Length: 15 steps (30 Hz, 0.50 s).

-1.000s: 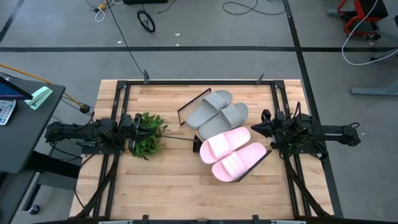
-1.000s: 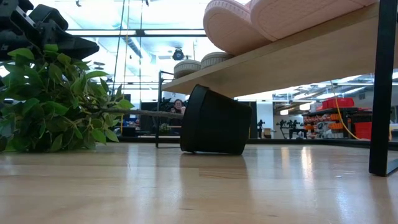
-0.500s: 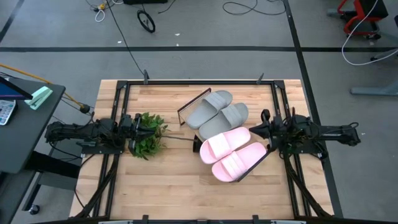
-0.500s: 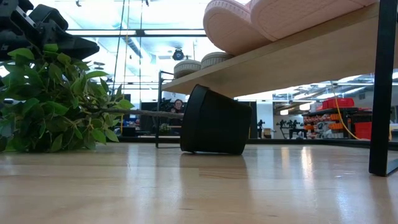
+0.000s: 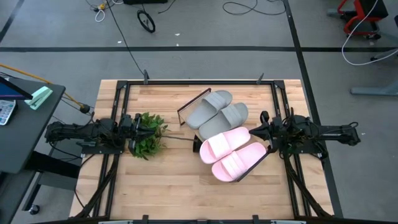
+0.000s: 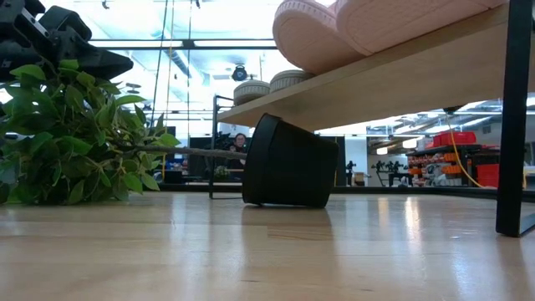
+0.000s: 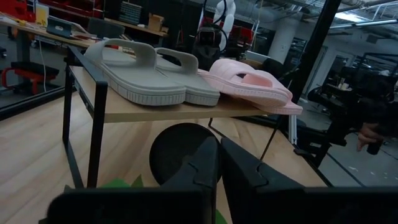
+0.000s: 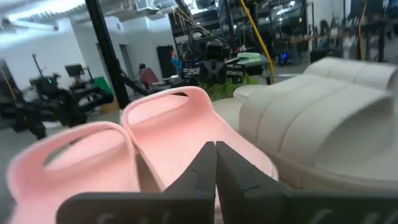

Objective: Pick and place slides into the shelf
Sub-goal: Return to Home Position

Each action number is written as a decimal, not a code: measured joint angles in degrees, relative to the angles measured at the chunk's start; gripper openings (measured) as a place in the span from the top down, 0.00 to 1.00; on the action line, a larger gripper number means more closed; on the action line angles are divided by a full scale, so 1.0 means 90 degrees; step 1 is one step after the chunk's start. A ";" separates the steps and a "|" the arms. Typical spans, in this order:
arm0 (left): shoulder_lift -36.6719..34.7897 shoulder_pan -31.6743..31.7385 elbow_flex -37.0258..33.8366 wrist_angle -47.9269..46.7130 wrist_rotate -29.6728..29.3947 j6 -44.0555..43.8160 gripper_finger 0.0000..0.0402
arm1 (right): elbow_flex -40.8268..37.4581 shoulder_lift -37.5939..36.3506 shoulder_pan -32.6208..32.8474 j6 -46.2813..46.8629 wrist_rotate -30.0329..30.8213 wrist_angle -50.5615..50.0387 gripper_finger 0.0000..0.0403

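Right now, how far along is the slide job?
Done: both grey slides and both pink slides lie on the shelf. In hand: nothing; the left gripper by the plant and the right gripper beside the shelf are shut, empty. Left: apparently nothing to place.

Table (image 5: 168, 186) is holding 2 grey slides (image 5: 217, 109), 2 pink slides (image 5: 227, 149), 1 shelf (image 7: 205, 111), 1 plant (image 5: 148, 135), 1 blk pot (image 6: 288, 163); 2 arms (image 5: 314, 134) sitting at 9 & 3 o'clock.

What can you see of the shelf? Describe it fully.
The shelf is a flat light-wood board raised on a thin dark metal frame at each end. It stands on the table, slanted, right of the middle in the high view. Two grey slides and two pink slides lie on it, covering most of the board. A black pot lies tipped underneath.
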 joint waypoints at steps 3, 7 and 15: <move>0.0000 -0.0002 0.0000 0.0000 0.0000 0.0000 0.93 | 0.0000 0.0000 0.0000 0.0349 0.0003 -0.0093 0.97; 0.0000 -0.0001 0.0000 0.0000 0.0000 0.0000 0.91 | -0.0002 0.0002 0.0000 0.0482 0.0010 -0.0206 0.97; 0.0000 -0.0001 0.0000 0.0000 -0.0001 0.0000 0.90 | -0.0002 0.0002 0.0000 0.0481 0.0019 -0.0210 0.97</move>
